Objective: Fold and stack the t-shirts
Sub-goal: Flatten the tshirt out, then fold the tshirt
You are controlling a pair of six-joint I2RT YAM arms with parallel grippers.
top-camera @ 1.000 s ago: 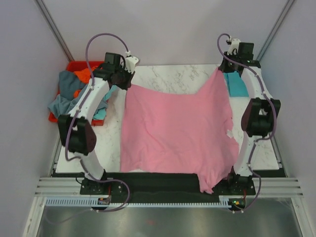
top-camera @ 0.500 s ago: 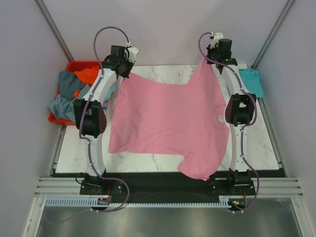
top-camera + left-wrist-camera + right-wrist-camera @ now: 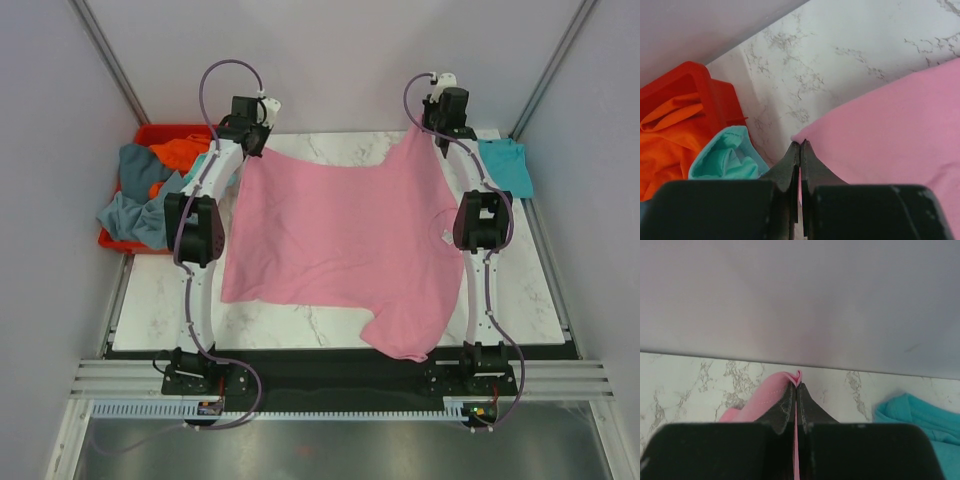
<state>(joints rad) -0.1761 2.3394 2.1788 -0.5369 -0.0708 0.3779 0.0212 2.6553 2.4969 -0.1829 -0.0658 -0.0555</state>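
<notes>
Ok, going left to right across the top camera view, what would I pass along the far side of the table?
In order: red bin → left tool → pink shirt → right tool → teal shirt.

Pink t-shirt [image 3: 340,235] across the marble table [image 3: 330,148]

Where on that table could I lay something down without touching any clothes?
Bare marble shows along the far edge behind the pink shirt, in the near strip between its hem and the table edge, and right of the right arm, nearer than the teal shirt. The left side is crowded: the red bin overflows with shirts.
</notes>
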